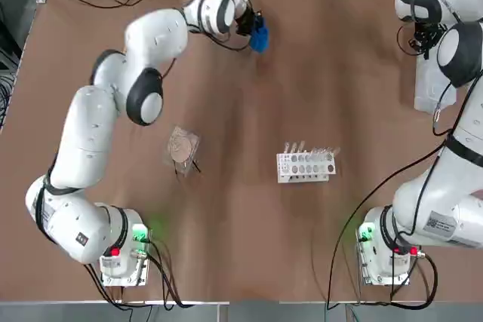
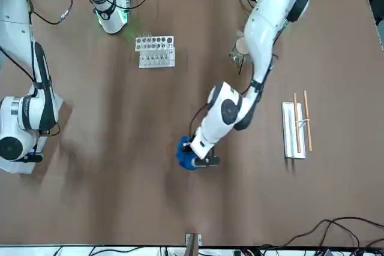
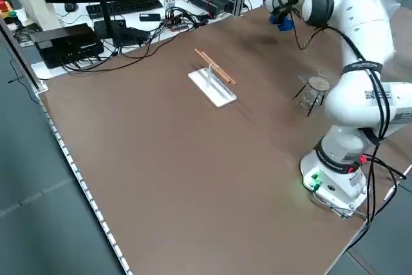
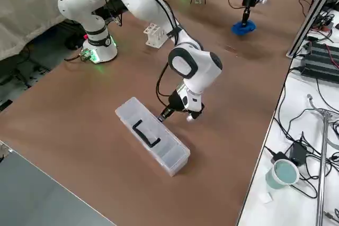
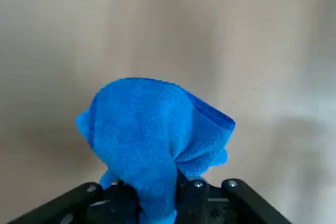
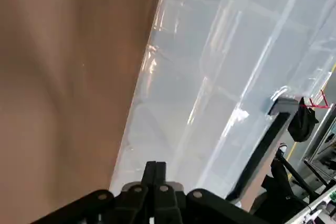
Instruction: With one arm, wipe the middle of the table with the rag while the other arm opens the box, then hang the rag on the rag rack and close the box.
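The blue rag (image 5: 152,140) hangs bunched from my left gripper (image 5: 157,192), which is shut on it. That gripper (image 1: 253,29) is reaching to the far middle of the brown table (image 1: 249,224), with the rag (image 4: 243,26) down at the surface. The clear box (image 4: 152,136) with its black handle (image 4: 144,133) lies closed at the table's right edge. My right gripper (image 4: 165,115) is shut, its tips (image 6: 155,171) against the box's long side. The rag rack (image 2: 297,127), a white base with wooden rods, lies flat to the left of the rag.
A white test-tube rack (image 1: 305,165) stands in the near middle. A small glass flask on a stand (image 1: 183,146) is beside the left arm. Cables and equipment (image 3: 122,24) crowd the bench past the table's far edge.
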{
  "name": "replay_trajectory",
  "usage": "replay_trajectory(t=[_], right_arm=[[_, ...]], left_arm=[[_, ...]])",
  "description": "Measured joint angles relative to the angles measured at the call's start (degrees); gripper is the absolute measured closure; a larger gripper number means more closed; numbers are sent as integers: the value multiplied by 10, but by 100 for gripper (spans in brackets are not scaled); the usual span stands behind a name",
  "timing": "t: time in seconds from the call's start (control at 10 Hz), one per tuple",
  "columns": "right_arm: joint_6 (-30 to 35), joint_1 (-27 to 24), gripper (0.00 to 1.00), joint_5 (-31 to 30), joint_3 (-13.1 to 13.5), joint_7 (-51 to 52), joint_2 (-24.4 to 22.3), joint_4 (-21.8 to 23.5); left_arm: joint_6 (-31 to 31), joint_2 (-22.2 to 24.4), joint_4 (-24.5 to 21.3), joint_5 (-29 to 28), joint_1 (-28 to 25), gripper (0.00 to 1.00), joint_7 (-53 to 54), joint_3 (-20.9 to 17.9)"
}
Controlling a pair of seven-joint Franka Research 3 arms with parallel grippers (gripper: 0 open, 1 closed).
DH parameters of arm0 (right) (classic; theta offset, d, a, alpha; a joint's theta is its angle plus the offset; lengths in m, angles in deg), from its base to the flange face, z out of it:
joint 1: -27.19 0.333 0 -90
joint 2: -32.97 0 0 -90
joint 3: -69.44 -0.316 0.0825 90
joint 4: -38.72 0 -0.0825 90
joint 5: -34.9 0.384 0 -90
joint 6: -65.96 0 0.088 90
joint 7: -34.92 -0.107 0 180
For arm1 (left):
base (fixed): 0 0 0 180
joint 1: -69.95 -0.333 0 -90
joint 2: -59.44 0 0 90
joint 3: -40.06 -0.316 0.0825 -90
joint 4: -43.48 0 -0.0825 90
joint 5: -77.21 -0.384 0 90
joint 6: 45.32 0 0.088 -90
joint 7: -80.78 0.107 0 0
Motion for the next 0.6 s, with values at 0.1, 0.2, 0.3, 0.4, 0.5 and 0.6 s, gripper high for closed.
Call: replay_trajectory(t=[0.1, 0.2, 0.3, 0.4, 0.5, 0.6], right_arm=[[12, 0, 99, 0, 0, 9, -5, -2], [30, 0, 99, -1, 4, 19, -15, -3], [42, -2, 99, -2, 9, 26, -27, -3], [48, -8, 99, -4, 12, 40, -39, -3], [51, -19, 99, -12, 13, 58, -46, -3], [50, -36, 99, -23, 14, 74, -48, -3]], left_arm=[[-22, -23, 24, 10, 9, 84, -3, 12], [-45, -41, 43, 14, 20, 84, -7, 22], [-61, -58, 62, 15, 34, 84, -15, 24], [-67, -71, 81, 15, 46, 84, -20, 24], [-68, -80, 92, 15, 50, 84, -22, 24], [-67, -91, 95, 15, 50, 84, -22, 24]])
